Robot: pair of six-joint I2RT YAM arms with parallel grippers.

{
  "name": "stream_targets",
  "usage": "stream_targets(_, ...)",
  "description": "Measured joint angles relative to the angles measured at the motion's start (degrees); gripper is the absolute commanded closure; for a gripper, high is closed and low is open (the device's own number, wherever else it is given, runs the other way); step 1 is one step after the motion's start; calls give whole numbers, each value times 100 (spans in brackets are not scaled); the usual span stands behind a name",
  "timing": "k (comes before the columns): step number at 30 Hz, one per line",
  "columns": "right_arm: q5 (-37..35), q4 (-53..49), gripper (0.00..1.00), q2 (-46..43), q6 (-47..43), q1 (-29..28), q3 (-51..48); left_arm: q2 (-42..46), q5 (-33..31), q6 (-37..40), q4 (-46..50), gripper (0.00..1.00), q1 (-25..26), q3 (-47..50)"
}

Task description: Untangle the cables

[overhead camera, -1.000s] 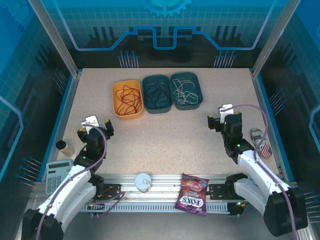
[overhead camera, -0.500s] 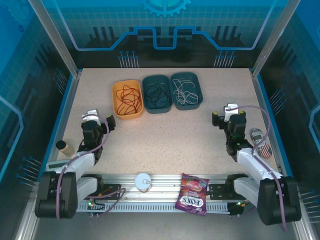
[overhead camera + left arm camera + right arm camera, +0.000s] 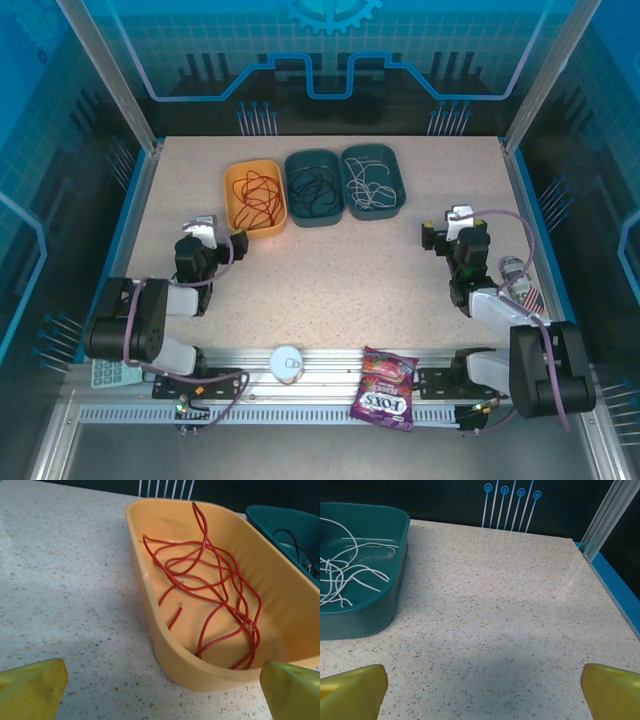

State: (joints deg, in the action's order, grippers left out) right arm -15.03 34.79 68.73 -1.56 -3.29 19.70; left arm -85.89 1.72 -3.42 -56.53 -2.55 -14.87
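Note:
The cables lie in three trays at the back of the table. A red cable (image 3: 256, 195) (image 3: 202, 527) curls in the orange tray (image 3: 236, 222) (image 3: 150, 605). A black cable (image 3: 314, 190) (image 3: 295, 542) fills the middle teal tray (image 3: 290, 165), and a white cable (image 3: 370, 185) (image 3: 350, 570) the right teal tray (image 3: 400, 175) (image 3: 395, 580). My left gripper (image 3: 212, 243) (image 3: 165, 685) stands open and low, just short of the orange tray's near wall. My right gripper (image 3: 447, 233) (image 3: 484, 687) is open over bare table, right of the white cable's tray. Neither holds anything.
A purple candy bag (image 3: 385, 390) and a round white lid (image 3: 286, 361) lie on the front rail. A calculator (image 3: 108, 373) sits at the near left under the folded left arm. A patterned can (image 3: 522, 282) lies near the right edge.
Both arms' elbows have swung forward toward the table. The left gripper has moved right and forward, closer to the orange tray. The right gripper has hardly moved. Both stay open.

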Motion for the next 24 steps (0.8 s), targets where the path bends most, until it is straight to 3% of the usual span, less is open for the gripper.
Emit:
stream_targets(11, 435, 564, 0, 551, -94, 35, -107, -315, 870, 289, -11, 1, -31, -498)
stream_targets(24, 1386, 1384, 0, 721, -37, 37, -356, -315, 793, 339, 101, 1, -35, -522)
